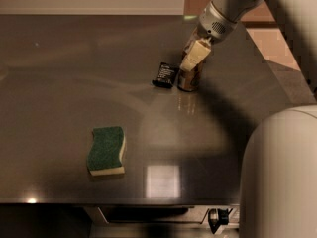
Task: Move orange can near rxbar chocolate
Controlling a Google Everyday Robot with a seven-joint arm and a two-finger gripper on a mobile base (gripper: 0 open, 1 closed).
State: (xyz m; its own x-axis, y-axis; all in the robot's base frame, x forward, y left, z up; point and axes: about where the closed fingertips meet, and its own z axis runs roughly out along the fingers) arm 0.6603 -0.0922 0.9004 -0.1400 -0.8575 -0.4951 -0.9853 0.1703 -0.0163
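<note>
The orange can (187, 80) stands upright on the dark table (64, 68), right next to the right end of the rxbar chocolate (165, 75), a flat black wrapper with white lettering. My gripper (191, 62) reaches down from the upper right and is opening around the can's upper part. One cream finger (193, 57) covers the can's top and front. Only the can's lower body shows, resting on or just above the tabletop.
A green-and-yellow sponge (106, 150) lies at the front left of the table. My own pale body (280, 177) fills the lower right corner. The table's right edge (277, 78) runs diagonally behind the arm, with floor beyond.
</note>
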